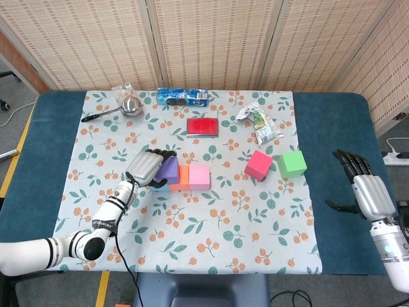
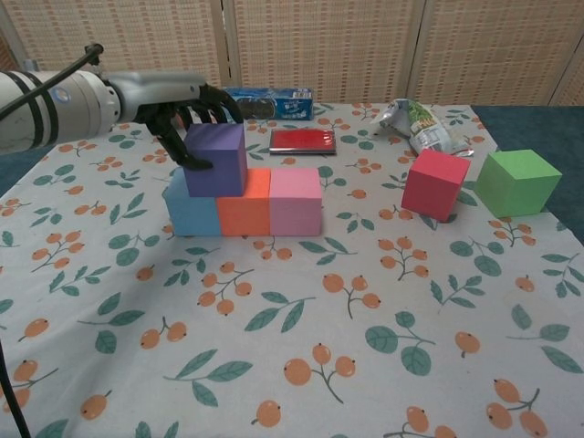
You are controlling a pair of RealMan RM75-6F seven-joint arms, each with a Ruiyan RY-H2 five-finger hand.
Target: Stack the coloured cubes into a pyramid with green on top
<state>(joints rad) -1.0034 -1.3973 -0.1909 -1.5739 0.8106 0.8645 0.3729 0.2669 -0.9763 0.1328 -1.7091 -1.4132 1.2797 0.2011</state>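
A blue cube [image 2: 190,212], an orange cube [image 2: 243,208] and a pink cube [image 2: 296,203] stand in a row, touching, left of the cloth's middle. A purple cube [image 2: 217,161] sits on top, across the blue and orange ones. My left hand [image 2: 178,102] grips this purple cube [image 1: 169,168], thumb on its front face and fingers behind it. To the right, a red cube [image 2: 435,183] and a green cube [image 2: 516,182] stand side by side on the cloth. My right hand [image 1: 364,185] hovers open over the blue table edge, well right of the green cube [image 1: 292,164].
At the back lie a flat red box [image 1: 202,126], a blue biscuit pack [image 1: 182,96], a crumpled snack wrapper [image 1: 259,121] and a metal ladle [image 1: 131,105]. The floral cloth [image 1: 217,224] covers the table's middle; blue tabletop shows on both sides.
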